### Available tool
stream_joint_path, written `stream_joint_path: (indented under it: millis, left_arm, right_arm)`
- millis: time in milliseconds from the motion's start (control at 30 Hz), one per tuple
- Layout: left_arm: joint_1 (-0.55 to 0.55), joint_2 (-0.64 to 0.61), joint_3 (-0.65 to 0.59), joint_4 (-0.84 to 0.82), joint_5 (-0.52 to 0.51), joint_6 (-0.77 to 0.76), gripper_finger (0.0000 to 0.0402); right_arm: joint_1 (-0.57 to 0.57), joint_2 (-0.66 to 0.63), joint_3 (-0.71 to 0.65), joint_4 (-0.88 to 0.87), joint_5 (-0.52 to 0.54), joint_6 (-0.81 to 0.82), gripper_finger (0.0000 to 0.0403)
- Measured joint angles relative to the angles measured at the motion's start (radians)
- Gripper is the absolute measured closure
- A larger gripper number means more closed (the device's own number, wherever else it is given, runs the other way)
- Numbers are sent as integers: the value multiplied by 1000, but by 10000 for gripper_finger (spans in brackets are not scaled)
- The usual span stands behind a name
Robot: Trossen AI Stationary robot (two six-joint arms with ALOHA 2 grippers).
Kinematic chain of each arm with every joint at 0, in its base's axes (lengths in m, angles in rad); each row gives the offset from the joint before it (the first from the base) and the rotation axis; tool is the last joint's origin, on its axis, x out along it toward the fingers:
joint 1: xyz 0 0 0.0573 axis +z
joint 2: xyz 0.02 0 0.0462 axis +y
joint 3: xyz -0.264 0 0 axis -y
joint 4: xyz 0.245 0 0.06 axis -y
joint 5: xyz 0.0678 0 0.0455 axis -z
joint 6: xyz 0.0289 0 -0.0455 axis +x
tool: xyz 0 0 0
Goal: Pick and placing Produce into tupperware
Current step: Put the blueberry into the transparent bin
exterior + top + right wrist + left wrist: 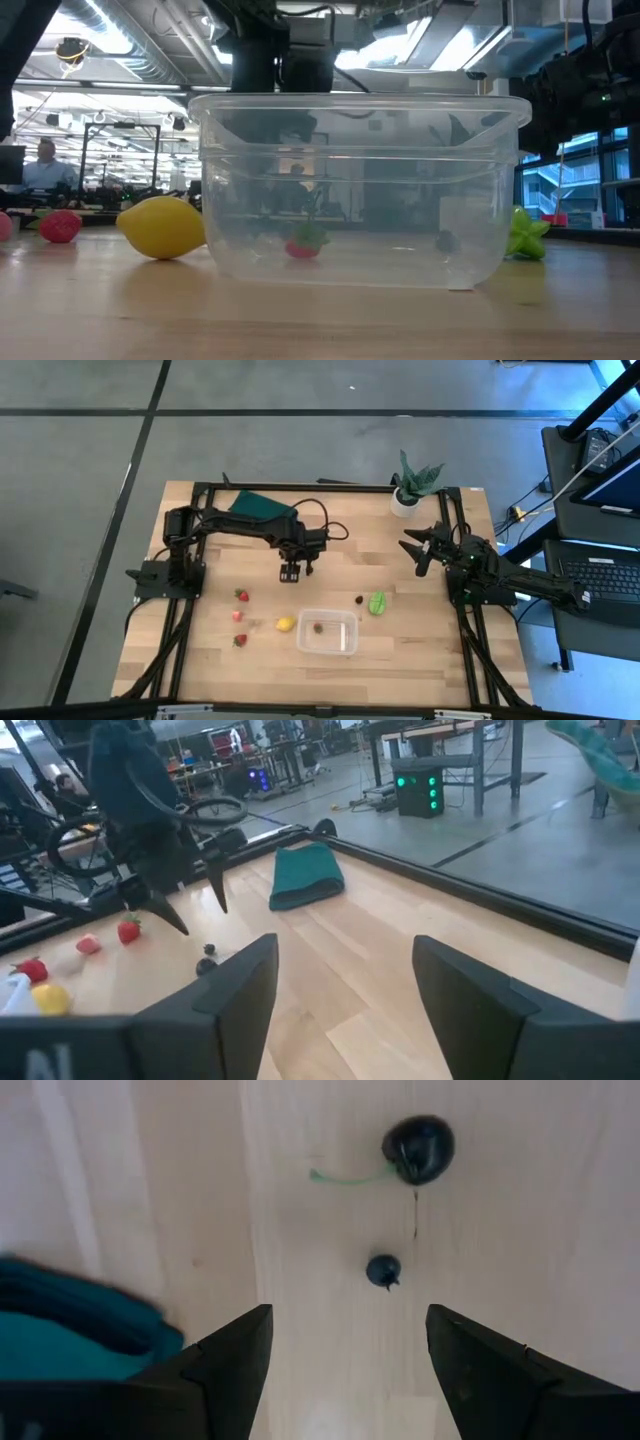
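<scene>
The table [210,660] is pale wood planks with a black frame along its edges. Near the front middle stands the tub [327,631], with a lemon [286,624] just beside it on the left. Farther left lie three strawberries [241,596] in a loose column. To the tub's right sit a dark berry [359,599] and a green piece [377,603], close together. Two more berries [417,1150] lie near mid-table. A green cloth [262,506] rests at the back edge, and a potted plant [410,488] stands at the back right.
</scene>
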Motion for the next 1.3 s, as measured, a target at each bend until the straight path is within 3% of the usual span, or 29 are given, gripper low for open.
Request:
stream_joint_path:
  millis: [300,567,1300]
  left_arm:
    - [-3,0,-39,140,57,56,147]
    - [12,0,-99,148,83,54,151]
    - [13,0,-135,217,88,52,220]
  right_arm:
    - [0,0,0,0,0,-20,169]
    - [0,0,0,0,0,-18,169]
    - [0,0,0,0,1,-24,168]
